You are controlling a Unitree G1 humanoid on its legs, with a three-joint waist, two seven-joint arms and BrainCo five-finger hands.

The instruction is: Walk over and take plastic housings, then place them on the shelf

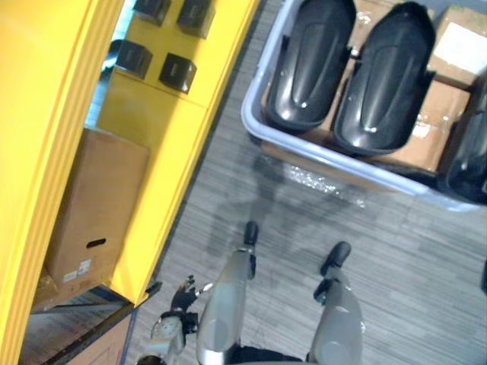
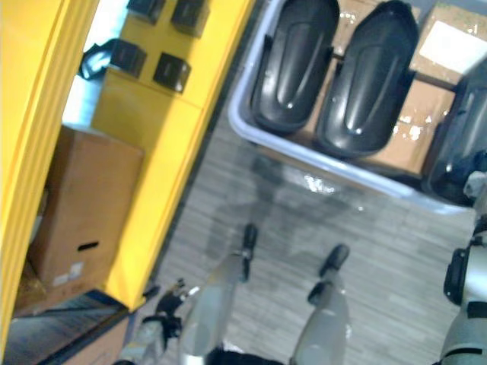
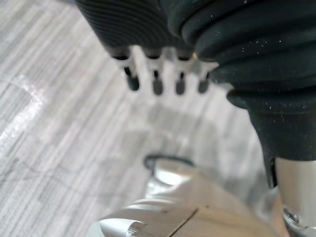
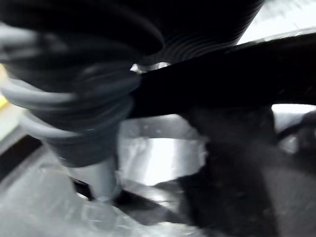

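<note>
Black plastic housings in grey bin beside yellow shelf; left robot hand fingers straight, empty; right robot hand: cannot tell

The silver-fingered left hand is hanging down at the robot's side, its dark-tipped fingers dangling straight and loose, gripping nothing. The dark-covered right hand is sitting out right, way too murky to read.
</note>
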